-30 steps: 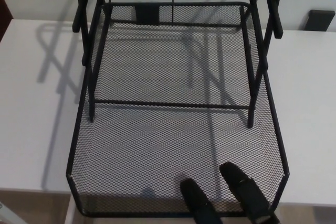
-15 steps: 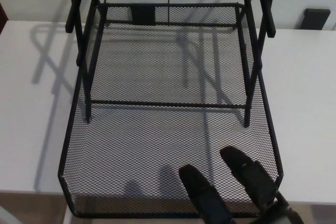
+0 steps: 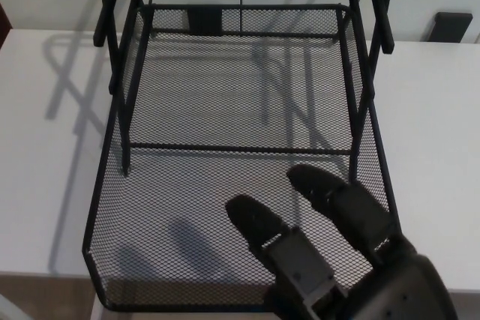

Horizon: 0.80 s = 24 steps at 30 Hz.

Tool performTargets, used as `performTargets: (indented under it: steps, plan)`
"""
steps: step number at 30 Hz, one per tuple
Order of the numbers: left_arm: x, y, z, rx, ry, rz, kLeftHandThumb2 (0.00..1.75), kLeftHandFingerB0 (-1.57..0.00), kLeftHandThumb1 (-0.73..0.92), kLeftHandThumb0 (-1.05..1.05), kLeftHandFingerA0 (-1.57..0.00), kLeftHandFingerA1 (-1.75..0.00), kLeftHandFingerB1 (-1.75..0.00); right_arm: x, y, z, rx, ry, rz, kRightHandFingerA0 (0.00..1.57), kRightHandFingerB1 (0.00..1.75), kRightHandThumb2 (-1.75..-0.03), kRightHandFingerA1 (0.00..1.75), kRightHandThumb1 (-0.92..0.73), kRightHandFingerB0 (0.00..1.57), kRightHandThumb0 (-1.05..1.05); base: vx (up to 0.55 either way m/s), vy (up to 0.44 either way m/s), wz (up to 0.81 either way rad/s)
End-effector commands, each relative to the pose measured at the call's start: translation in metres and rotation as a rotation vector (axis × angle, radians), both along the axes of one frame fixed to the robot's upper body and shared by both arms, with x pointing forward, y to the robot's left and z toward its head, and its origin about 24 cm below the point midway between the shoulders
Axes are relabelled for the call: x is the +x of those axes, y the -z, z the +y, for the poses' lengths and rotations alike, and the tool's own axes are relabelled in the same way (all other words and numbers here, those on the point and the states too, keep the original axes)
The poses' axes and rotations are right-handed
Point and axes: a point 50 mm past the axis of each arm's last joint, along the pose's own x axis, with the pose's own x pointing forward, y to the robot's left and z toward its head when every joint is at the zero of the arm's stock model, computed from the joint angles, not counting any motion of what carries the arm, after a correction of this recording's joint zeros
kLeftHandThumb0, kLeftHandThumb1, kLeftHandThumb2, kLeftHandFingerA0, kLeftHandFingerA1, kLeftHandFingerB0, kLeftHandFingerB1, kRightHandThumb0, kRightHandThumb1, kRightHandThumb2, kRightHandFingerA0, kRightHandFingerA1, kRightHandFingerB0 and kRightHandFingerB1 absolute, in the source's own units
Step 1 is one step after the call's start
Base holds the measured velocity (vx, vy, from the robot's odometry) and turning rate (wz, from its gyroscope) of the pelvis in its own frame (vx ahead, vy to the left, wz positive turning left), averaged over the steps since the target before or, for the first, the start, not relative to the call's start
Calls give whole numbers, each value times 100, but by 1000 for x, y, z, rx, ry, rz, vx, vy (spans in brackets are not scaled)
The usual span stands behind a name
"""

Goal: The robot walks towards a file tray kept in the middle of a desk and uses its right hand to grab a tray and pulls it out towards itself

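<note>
We see our right hand (image 3: 337, 252) at the lower right of the frame, its two thick fingers (image 3: 259, 222) spread apart above the mesh floor, holding nothing. The black wire-mesh tray (image 3: 127, 207) fills the centre, pulled out so its front edge overhangs the white counter (image 3: 45, 177). The black frame (image 3: 360, 73) rises at the top. No readable writing shows.

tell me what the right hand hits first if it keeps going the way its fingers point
Probably the mesh floor of the tray. The right hand hangs over the tray's front part, fingers aimed forward and slightly left; the frame's crossbar comes next. Its height above the mesh is unclear.
</note>
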Motion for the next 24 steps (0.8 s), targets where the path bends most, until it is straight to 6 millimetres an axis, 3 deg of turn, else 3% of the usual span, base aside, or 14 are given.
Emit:
performTargets:
  steps: [1,2,3,5,14,15,16,17,18,19,20,21,22,24]
  plan:
    - [-7,0,13,97,52,95,71,-46,46,-43,-59,-53,-48,-33,-57,-15,540,-653,358,20,42,-62,56,-73,18,-53,0,0,0]
    - [-7,0,13,89,52,90,71,-48,45,-43,-60,-53,-49,-36,-52,-21,598,-663,545,39,41,-62,56,-73,35,-55,0,0,0]
    - [-7,0,13,86,55,85,71,-48,46,-43,-59,-53,-49,-34,-45,-31,527,-643,710,42,48,-65,62,-83,36,-65,0,0,0]
    - [-6,-1,15,85,62,80,70,-48,47,-43,-58,-52,-49,-30,-30,-55,238,-608,1034,43,45,-66,60,-87,41,-61,0,0,0]
    - [-5,4,20,105,56,107,78,-44,47,-50,-55,-54,-50,-26,-31,-57,228,-624,1046,43,45,-66,60,-87,41,-61,0,0,0]
    - [-6,5,20,105,54,110,58,-49,57,-44,-62,-43,-39,-25,-31,-57,227,-626,1049,43,45,-66,60,-87,41,-61,0,0,0]
    - [-7,5,20,105,51,111,57,-49,58,-44,-62,-43,-39,-25,-31,-57,226,-628,1052,43,45,-66,60,-87,41,-61,0,0,0]
    - [-7,6,20,107,49,114,80,-42,48,-50,-54,-55,-50,-24,-31,-57,225,-629,1053,43,45,-66,60,-87,41,-61,0,0,0]
    - [-8,6,20,109,46,122,57,-48,58,-45,-60,-44,-38,-24,-30,-58,223,-632,1058,43,45,-66,60,-87,41,-61,0,0,0]
    - [-10,7,20,109,45,125,57,-48,58,-45,-60,-44,-38,-24,-30,-58,223,-633,1061,43,45,-66,60,-87,41,-61,0,0,0]
    - [-11,7,20,107,44,127,82,-40,48,-50,-53,-55,-50,-24,-30,-58,223,-635,1065,43,45,-66,60,-87,41,-61,0,0,0]
    - [-13,8,20,105,47,129,58,-47,59,-44,-60,-43,-39,-25,-30,-58,224,-636,1071,43,45,-66,60,-87,41,-61,0,0,0]
    - [-14,8,20,104,48,132,80,-41,49,-51,-53,-55,-50,-25,-30,-59,224,-636,1074,43,45,-66,60,-87,41,-61,0,0,0]
    - [-15,8,19,103,58,129,80,-40,49,-49,-53,-55,-50,-26,-30,-60,225,-637,1078,43,45,-66,60,-87,41,-61,0,0,0]
